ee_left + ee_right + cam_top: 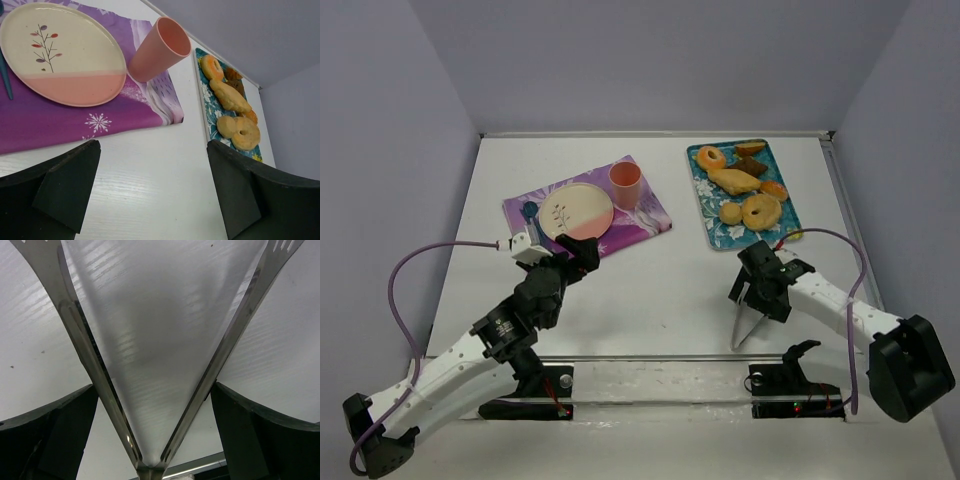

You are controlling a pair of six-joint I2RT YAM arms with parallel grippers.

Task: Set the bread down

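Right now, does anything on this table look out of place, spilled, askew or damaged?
Nothing is spilled or broken. One oddity: metal tongs lie on the bare table under the open right gripper, between its fingers but seemingly not gripped. The purple mat sits skewed. The plate is empty; the pastries remain on their tray.

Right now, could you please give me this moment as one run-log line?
left gripper: open, empty | right gripper: open around metal tongs | round cream-pink plate: empty | breads on teal tray

Left arm [470, 355] extended forward, fingers [65, 187] spread; right arm [840, 305] folded inward, fingers [55, 435] spread.
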